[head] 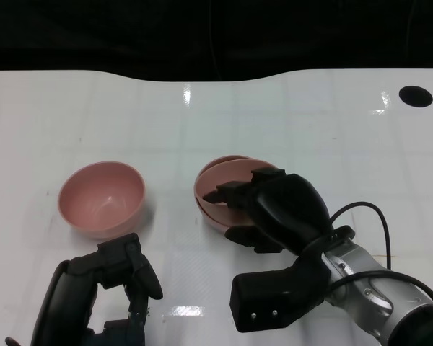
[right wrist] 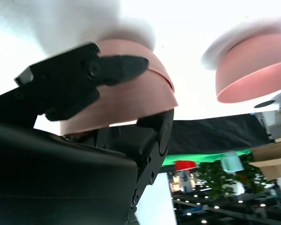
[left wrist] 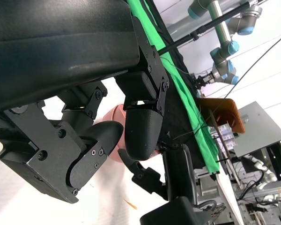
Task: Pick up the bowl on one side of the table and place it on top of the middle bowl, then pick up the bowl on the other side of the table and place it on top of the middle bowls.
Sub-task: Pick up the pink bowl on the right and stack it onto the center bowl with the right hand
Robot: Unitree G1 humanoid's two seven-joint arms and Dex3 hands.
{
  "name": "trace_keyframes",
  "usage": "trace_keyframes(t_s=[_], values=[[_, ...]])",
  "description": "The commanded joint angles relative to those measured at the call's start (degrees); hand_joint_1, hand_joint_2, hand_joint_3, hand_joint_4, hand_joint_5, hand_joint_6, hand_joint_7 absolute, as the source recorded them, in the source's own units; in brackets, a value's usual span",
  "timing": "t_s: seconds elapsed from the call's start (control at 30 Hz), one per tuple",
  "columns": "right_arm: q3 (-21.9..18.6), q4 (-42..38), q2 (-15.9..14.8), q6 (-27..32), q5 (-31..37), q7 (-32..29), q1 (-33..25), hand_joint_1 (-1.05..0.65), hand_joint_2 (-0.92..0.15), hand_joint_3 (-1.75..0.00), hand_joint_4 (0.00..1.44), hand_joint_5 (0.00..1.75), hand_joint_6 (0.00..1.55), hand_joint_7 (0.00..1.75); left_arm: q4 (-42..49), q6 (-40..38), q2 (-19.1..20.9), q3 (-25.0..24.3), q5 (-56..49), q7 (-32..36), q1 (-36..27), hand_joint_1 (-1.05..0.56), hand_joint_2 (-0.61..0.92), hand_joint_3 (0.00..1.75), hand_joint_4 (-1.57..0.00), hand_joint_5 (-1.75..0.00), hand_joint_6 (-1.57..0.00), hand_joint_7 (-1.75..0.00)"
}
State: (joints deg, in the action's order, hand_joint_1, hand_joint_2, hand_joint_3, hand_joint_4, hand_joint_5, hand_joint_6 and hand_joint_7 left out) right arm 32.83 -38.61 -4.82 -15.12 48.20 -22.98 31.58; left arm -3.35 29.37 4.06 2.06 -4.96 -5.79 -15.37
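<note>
The right hand [head: 270, 205] is open at the rim of the top pink bowl [head: 224, 173], nested in the middle bowl [head: 213, 215]. The left hand [head: 108, 285] hangs empty, fingers closed, just near of the left bowl [head: 101, 198].

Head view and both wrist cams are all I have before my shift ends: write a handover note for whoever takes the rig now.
Right hand: open at the rim of the top bowl, nested in the middle bowl; released.
Left hand: holds nothing, near table edge, short of the left bowl.
Done: first bowl on the middle one.
Left: draw the right hand clear, then stack the left bowl on top.
</note>
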Motion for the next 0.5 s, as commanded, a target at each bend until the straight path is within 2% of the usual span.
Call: trace_keyframes(t_s=[0.03, 0.1, 0.27, 0.5], values=[[0.97, 1.59, -1.65, 0.06, 1.32, 0.74, 1.31, -0.65, -0.92, -0.22, 0.06, 0.68, 0.37, 0.0, -0.67, -0.13, 0.1, -0.29, -0.05, 0.85, -0.25, -0.07, 0.25, 1.57, -0.89, -1.73, -0.86, -1.51], [1.44, 2.68, -2.01, 0.79, 1.85, 2.05, 1.17, -0.68, -0.92, -0.23, 0.02, 0.68, 0.33, 0.0, -0.5, -0.04, 0.12, -0.31, 0.03, 0.81, -0.19, -0.07, 0.25, 1.57, -0.89, -1.73, -0.87, -1.51], [1.72, 5.63, -2.68, 2.19, 1.88, 5.83, 0.11, -0.73, -0.92, -0.27, 0.0, 0.47, 0.2, 0.01, -0.18, 0.71, 0.19, -0.36, -0.61, 1.09, -0.15, -0.07, 0.25, 1.56, -0.89, -1.73, -0.86, -1.5], [1.49, 10.86, -4.49, 3.55, 1.92, 8.88, -2.21, -0.74, -0.92, -0.3, 0.0, 0.38, 0.17, 0.0, -0.29, 0.09, -0.18, 0.19, -0.68, 1.28, -0.23, -0.07, 0.25, 1.57, -0.88, -1.73, -0.86, -1.5]])
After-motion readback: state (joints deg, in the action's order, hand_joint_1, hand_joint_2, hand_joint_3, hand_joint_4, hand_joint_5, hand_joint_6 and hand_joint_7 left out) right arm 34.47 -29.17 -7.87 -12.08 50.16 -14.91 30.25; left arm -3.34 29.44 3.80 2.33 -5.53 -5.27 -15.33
